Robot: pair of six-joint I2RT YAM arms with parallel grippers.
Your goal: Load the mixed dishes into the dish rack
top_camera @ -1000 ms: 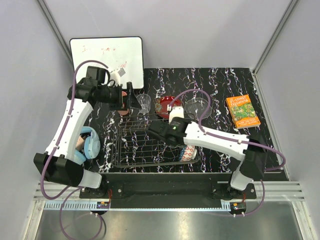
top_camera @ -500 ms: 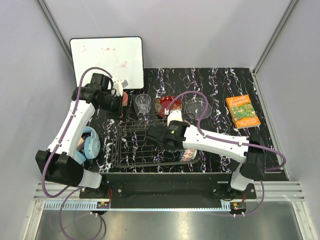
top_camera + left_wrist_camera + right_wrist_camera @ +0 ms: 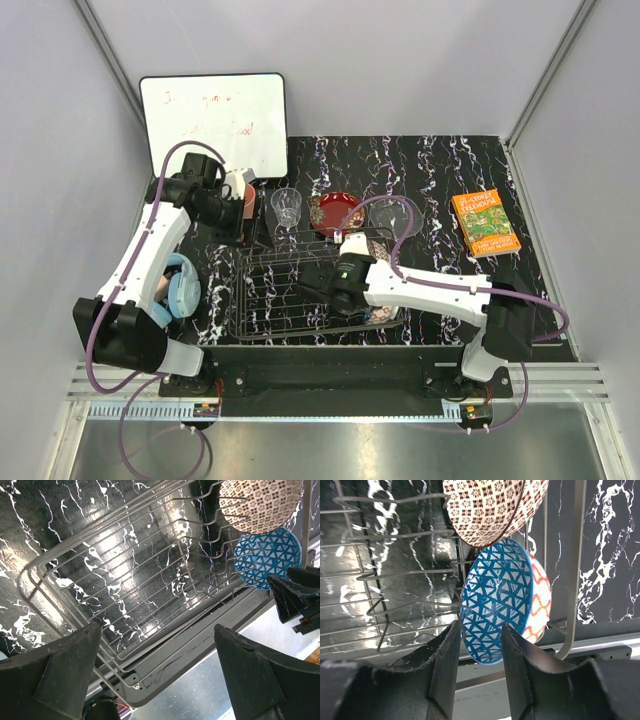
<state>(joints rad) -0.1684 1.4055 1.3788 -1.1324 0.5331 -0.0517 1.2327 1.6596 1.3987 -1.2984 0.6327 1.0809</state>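
Right wrist: fingers [image 3: 478, 652] astride blue bowl [image 3: 495, 607].

Our two arms [image 3: 140, 255] wear white shells over black joints, purple cables [image 3: 395, 205] looping, with black wedge-shaped fingers [image 3: 252, 667].

A lab test cell. Plain grey walls [image 3: 420, 60] enclose a marbled black table [image 3: 440, 180]. An aluminium rail [image 3: 330, 385] carries the arm bases.

The top view looks down from behind the arm bases onto the dish rack [image 3: 315, 290]. Both wrist views look close into that rack [image 3: 150, 595] [image 3: 395, 580], sharing its blue patterned bowl [image 3: 267, 557] [image 3: 495, 607].
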